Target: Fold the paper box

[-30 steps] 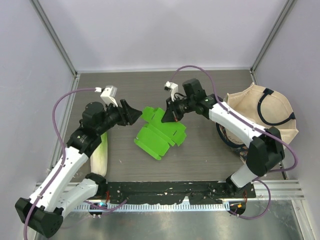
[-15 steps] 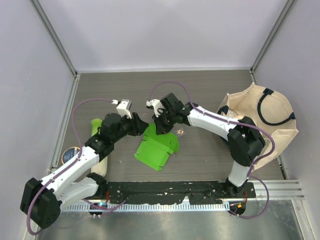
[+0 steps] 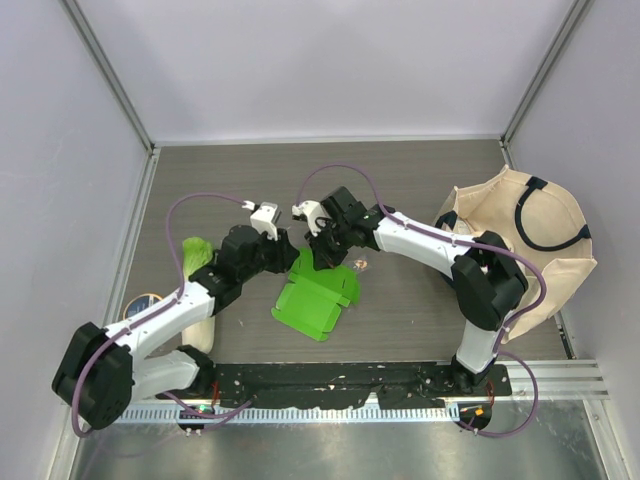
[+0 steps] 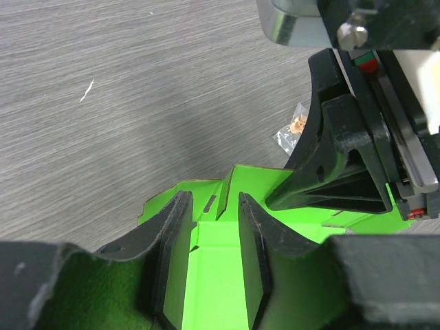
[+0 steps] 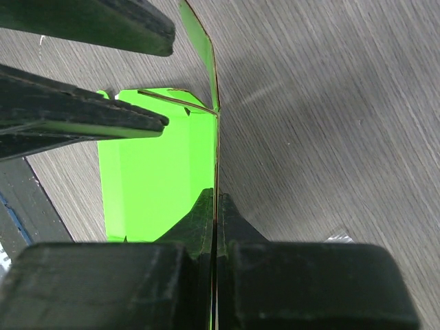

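You are early in the fold: right jaws clamp one raised flap (image 4: 258, 182) of the box (image 3: 315, 298), left jaws stand apart beside it, and most creases are not yet folded.

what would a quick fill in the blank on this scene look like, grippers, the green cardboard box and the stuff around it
1. The right gripper is ___ on an upright flap of the bright green thin cardboard paper box.
2. The left gripper is ___, with green cardboard showing between its fingers.
3. The beige cloth tote bag lies to the ___ of the paper box.
4. The long pale-green cabbage lies beside the ___ arm.

Missing words: shut, open, right, left.
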You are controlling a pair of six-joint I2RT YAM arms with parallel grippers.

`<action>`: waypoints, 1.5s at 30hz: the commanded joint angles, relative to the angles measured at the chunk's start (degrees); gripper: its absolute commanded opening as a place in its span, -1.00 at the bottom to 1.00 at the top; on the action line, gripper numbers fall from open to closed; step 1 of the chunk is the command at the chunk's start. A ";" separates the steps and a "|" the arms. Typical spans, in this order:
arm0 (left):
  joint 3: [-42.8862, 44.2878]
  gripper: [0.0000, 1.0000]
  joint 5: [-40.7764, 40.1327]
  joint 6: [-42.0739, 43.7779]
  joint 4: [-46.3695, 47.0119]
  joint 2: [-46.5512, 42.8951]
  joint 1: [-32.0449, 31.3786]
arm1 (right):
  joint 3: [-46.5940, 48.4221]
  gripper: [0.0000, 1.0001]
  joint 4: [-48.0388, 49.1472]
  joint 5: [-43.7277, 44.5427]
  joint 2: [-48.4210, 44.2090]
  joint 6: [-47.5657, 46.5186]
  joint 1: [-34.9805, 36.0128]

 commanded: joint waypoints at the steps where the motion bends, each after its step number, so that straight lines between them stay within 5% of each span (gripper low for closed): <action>1: 2.72 -0.30 -0.29 2.77 3.51 0.53 -0.21 | 1.15 -0.99 0.31 -1.65 -0.33 -1.48 0.11; 11: 3.60 -0.63 2.09 4.44 5.01 2.64 -0.83 | 2.38 -1.00 0.22 -2.61 0.73 -1.57 0.20; 15: 0.70 -0.98 -0.71 4.44 6.68 1.50 -1.44 | 4.13 -1.00 0.13 -0.60 1.52 1.23 0.20; 16: -0.18 -1.00 -3.59 5.05 8.51 0.54 -1.62 | 5.01 -0.77 -0.74 5.06 1.78 3.60 0.20; 20: -4.84 -1.00 -9.15 5.76 14.67 -1.23 -2.58 | 9.50 -0.06 -6.63 19.13 -1.63 19.66 -0.33; 22: -7.39 -1.00 -11.43 5.67 18.35 -1.93 -2.76 | 10.99 0.55 -9.78 21.19 -4.53 25.84 -1.12; 26: -9.94 -1.00 -16.26 5.15 21.09 -4.21 -4.07 | 13.80 0.57 -17.26 32.97 -6.74 38.22 -1.65; 28: -11.87 -1.00 -17.68 5.50 23.02 -5.44 -4.52 | 13.47 0.54 -17.28 28.88 -7.96 50.03 -1.30; 30: -13.53 -1.00 -19.27 5.41 23.81 -7.20 -4.78 | 5.06 0.49 -4.36 18.81 -12.35 59.30 -0.34; 31: -14.15 -1.00 -19.36 5.50 25.21 -7.73 -4.78 | 2.24 0.47 -0.70 17.35 -13.67 68.91 0.80; 35: -13.99 -1.00 -20.76 5.76 23.65 -8.53 -4.78 | -4.73 0.47 9.52 16.02 -15.97 81.05 0.73; 37: -11.10 -0.89 -19.55 3.75 15.45 -7.91 -4.43 | -2.03 0.43 7.61 15.58 -13.26 76.16 0.11; 38: -7.00 -0.69 -17.01 3.22 11.90 -7.30 -3.74 | 2.43 0.40 5.77 15.67 -11.85 66.56 -0.24; 39: -4.95 -0.56 -16.46 1.73 8.04 -5.73 -3.73 | 4.56 0.40 -1.73 17.49 -10.10 63.51 -0.42; 42: -0.03 -0.08 -19.44 -5.21 -3.49 -2.74 -3.03 | 3.10 0.40 -3.39 21.90 -11.91 58.38 -1.64; 45: 3.41 -0.03 -17.08 -7.60 -9.66 2.45 -1.80 | -3.49 0.40 -0.50 24.29 -17.89 59.34 -4.36</action>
